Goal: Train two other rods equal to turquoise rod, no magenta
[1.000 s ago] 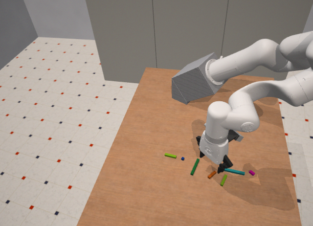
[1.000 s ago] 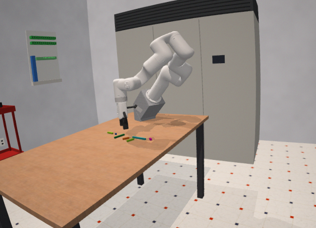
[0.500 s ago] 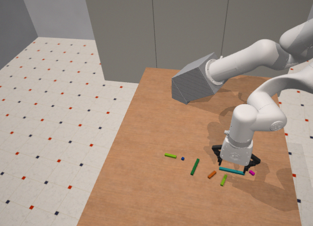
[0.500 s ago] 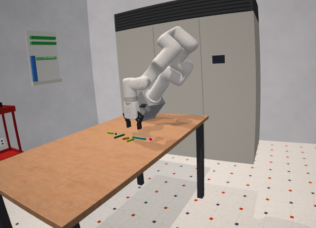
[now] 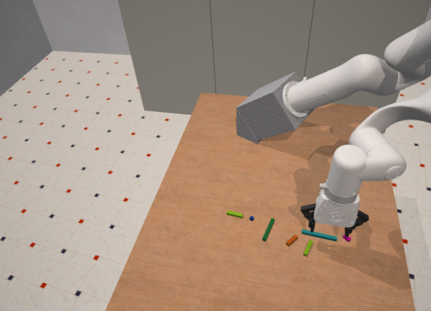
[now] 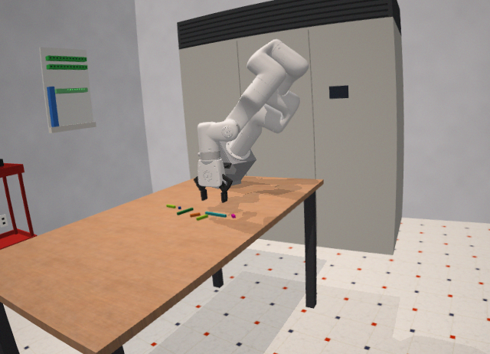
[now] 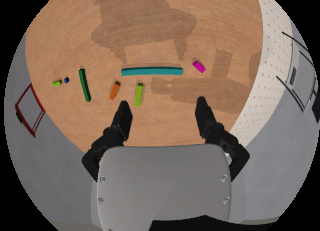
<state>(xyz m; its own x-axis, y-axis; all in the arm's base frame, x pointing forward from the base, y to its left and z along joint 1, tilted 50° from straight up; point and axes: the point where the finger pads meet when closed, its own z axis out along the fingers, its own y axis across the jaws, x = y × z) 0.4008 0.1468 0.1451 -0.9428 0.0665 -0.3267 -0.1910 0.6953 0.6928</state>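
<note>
Turquoise rod (image 5: 319, 235): flat near table's (image 5: 209, 272) right edge, between orange rod (image 5: 291, 239) and magenta rod (image 5: 346, 237). My gripper (image 5: 330, 229): spread wide, empty, above it.

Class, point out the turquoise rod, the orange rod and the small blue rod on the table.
turquoise rod (image 5: 319, 235): top view, middle of its length.
orange rod (image 5: 291, 239): top view, its middle.
blue rod (image 5: 251, 218): top view, its upper face.

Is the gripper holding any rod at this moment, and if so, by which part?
Nothing is held. The gripper is wide open above the table, its fingers apart and bare, with the turquoise rod lying flat on the wood below.
</note>
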